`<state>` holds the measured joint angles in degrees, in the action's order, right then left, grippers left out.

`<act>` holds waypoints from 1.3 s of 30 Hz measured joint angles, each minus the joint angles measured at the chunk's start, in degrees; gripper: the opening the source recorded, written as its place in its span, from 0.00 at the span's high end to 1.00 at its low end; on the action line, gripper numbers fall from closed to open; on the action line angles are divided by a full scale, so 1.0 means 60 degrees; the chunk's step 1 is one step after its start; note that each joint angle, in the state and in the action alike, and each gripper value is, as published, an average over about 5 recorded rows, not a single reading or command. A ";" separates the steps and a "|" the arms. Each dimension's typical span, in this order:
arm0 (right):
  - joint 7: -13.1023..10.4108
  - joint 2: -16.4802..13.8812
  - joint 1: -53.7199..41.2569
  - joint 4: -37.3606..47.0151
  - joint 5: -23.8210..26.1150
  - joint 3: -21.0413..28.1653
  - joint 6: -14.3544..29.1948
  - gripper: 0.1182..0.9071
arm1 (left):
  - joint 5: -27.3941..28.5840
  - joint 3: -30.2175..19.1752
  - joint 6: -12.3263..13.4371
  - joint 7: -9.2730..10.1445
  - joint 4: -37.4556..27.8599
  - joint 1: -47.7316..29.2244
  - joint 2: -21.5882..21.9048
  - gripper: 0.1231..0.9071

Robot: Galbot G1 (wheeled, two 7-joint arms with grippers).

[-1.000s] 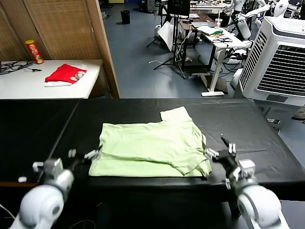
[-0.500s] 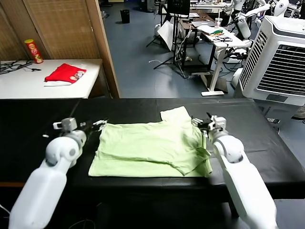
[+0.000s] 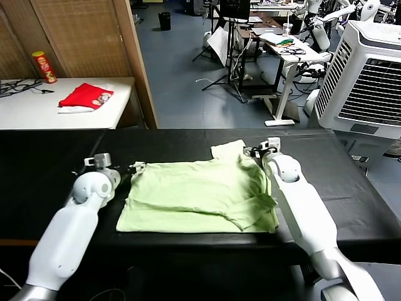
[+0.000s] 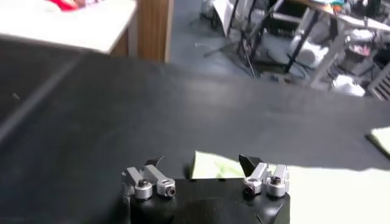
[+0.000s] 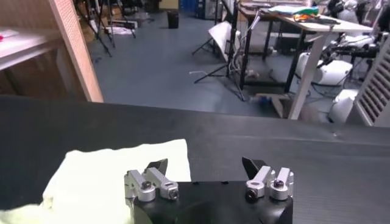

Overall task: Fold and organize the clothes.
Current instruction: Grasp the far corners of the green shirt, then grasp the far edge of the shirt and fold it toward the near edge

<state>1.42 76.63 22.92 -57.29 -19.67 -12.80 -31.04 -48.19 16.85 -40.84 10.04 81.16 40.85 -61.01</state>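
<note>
Bare black table (image 3: 188, 141) lies open all around the flat green T-shirt (image 3: 200, 194). Beyond its far edge stands a wooden partition (image 3: 135, 63)

I am looking into a robotics lab or workshop, not a home. My bench is a long table draped in black cloth (image 3: 351, 182), and beyond its far edge a bare blue-grey floor (image 3: 188, 75) runs back into an open room. On the far right stands a large white air cooler (image 3: 369, 81) with a slatted grille. Behind it are desks cluttered with gear (image 3: 282, 41), black tripod stands (image 3: 229, 63) and loose cables. Parts of another white robot (image 3: 341, 12) show at the far right corner. To the far left a white side table (image 3: 37, 110) sits against a wooden partition (image 3: 81, 31), carrying a red cloth (image 3: 84, 96) and a snack can (image 3: 45, 68).
</note>
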 joint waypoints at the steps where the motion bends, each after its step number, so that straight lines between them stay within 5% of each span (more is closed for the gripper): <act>1: 0.0057 0.0046 -0.0077 0.0183 0.0047 0.0001 0.0021 0.14 | 0.0019 -0.0005 0.0007 -0.0009 -0.0037 -0.0018 -0.0014 0.14; 6: 0.0335 0.0206 -0.0333 0.0866 0.0174 -0.0001 0.0129 0.23 | 0.0115 -0.0014 0.0055 -0.0126 -0.0165 -0.0062 -0.0034 0.23; 16: 0.0567 0.0393 -0.0416 0.1303 0.0280 -0.0074 0.0310 0.89 | 0.0390 -0.0017 0.0197 -0.0437 -0.0286 -0.0048 -0.0066 0.85; 19: 0.0604 0.0412 -0.0366 0.1289 0.0286 -0.0114 0.0520 0.99 | 0.0447 -0.0034 0.0202 -0.0470 -0.0257 -0.0042 -0.0070 0.98; 28: 0.0420 0.0031 0.0264 -0.0027 -0.0328 -0.0044 0.1264 0.99 | 0.0619 0.0107 0.0392 -0.0477 0.0155 0.0124 -0.0015 0.99; 39: 0.0242 -0.1445 0.2342 -0.4046 -0.1495 -0.0474 0.0648 0.99 | 0.0293 0.0891 0.0302 -0.0305 0.2506 0.1503 0.0508 0.99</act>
<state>2.87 67.96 36.98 -81.56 -28.64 -15.65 -27.15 -46.44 22.19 -39.02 8.21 96.20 49.87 -57.97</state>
